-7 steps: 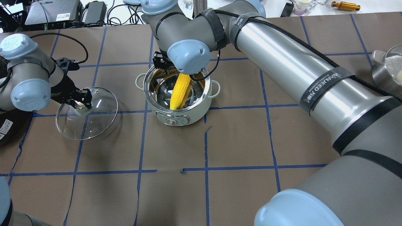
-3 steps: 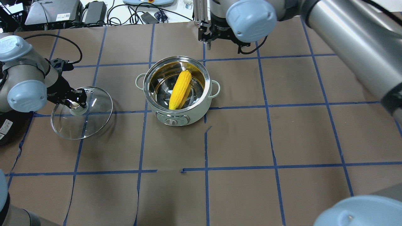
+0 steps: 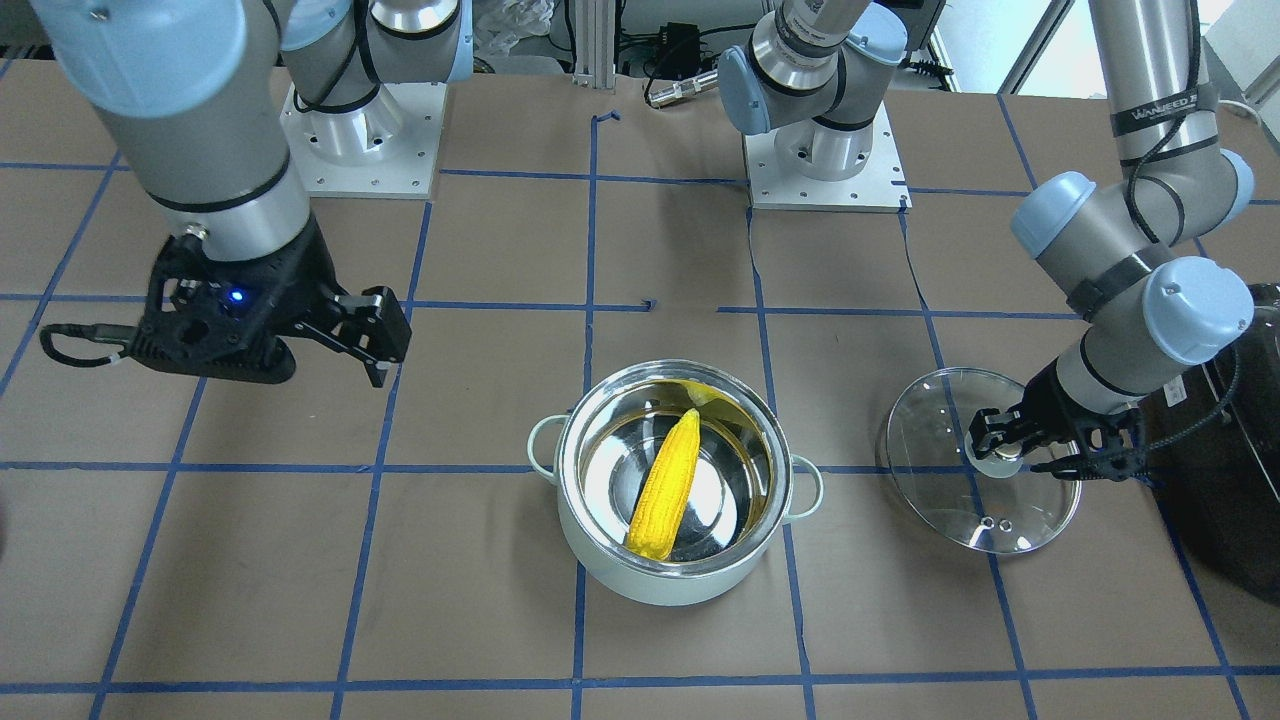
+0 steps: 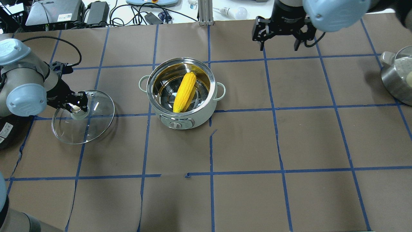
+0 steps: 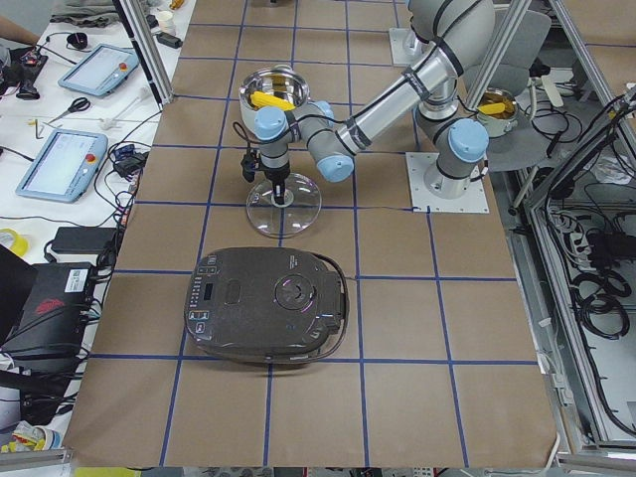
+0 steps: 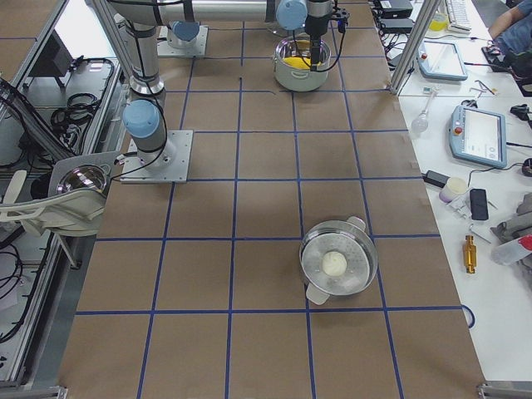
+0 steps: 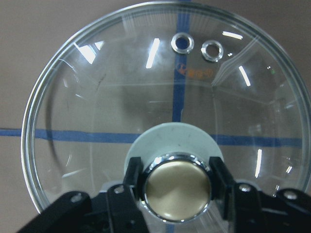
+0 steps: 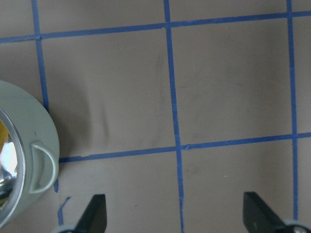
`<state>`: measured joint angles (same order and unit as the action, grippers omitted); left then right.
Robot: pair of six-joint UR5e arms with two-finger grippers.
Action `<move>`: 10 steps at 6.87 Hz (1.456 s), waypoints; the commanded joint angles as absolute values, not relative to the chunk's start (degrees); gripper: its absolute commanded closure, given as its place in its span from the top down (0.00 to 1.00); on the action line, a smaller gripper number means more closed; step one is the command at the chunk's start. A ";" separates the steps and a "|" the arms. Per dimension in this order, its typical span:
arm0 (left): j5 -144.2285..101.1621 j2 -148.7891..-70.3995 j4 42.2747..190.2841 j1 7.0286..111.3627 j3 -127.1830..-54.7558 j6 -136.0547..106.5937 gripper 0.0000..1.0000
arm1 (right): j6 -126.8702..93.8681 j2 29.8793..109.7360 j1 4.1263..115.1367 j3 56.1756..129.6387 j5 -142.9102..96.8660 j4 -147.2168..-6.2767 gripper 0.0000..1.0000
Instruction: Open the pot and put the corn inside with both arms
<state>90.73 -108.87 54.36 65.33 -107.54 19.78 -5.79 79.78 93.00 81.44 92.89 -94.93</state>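
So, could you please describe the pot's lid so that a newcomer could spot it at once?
On the brown table with its blue tape grid, find the pale green pot holding yellow corn. To the robot's left of it, the left hand grips a round lid by its knob. Alone there it is clear glass: tape lines show through it.

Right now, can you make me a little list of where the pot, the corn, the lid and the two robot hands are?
pot: open, no lid on it
corn: lying slanted inside the pot
lid: beside the pot, on the robot's left side
left gripper: shut on the lid, fingers on either side of its knob
right gripper: open, holding nothing, off to the pot's other side
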 commanded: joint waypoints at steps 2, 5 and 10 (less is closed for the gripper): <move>91.23 -109.16 54.40 65.30 -107.49 19.34 0.85 | -1.06 88.40 90.53 89.37 92.38 -91.85 1.00; 91.41 -105.75 59.11 67.14 -103.65 15.25 1.00 | -0.09 88.86 90.44 89.21 92.20 -90.00 1.00; 95.45 -94.95 88.59 91.12 -81.91 -7.12 1.00 | 0.35 88.59 90.44 89.47 93.16 -90.44 1.00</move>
